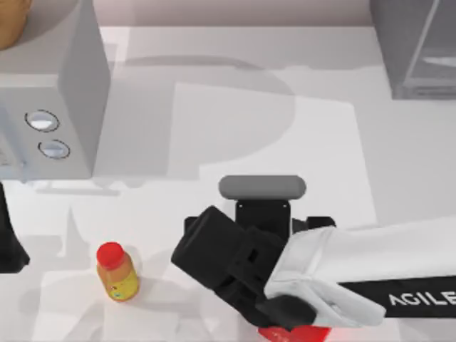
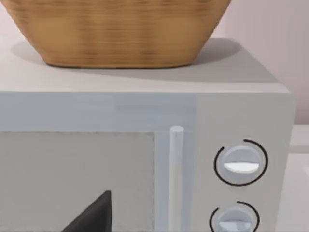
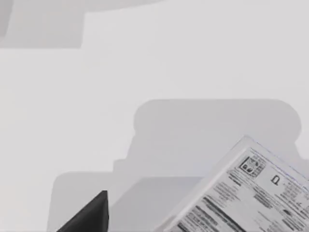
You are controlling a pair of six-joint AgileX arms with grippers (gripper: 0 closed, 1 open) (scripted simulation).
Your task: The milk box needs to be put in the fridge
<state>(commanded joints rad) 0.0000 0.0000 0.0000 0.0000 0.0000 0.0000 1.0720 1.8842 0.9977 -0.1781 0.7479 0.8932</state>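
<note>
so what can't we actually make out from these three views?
- Right tool: top view, hidden under the right arm; open or shut unknown.
- Red box: top view, mostly covered by that arm and cut off by the bottom edge.
- Fridge: top view, cut off at the corner; interior unreadable.
- Printed carton: right wrist view, cut off; lettering too small.

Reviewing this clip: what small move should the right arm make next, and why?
Probably shift the right gripper sideways until the white printed carton face, likely the milk box, sits centred in its wrist view, then descend. The carton now lies off-centre there, not under the gripper. The grey glass-doored fridge stands at the table's back right. The left gripper is parked at the left edge.
</note>
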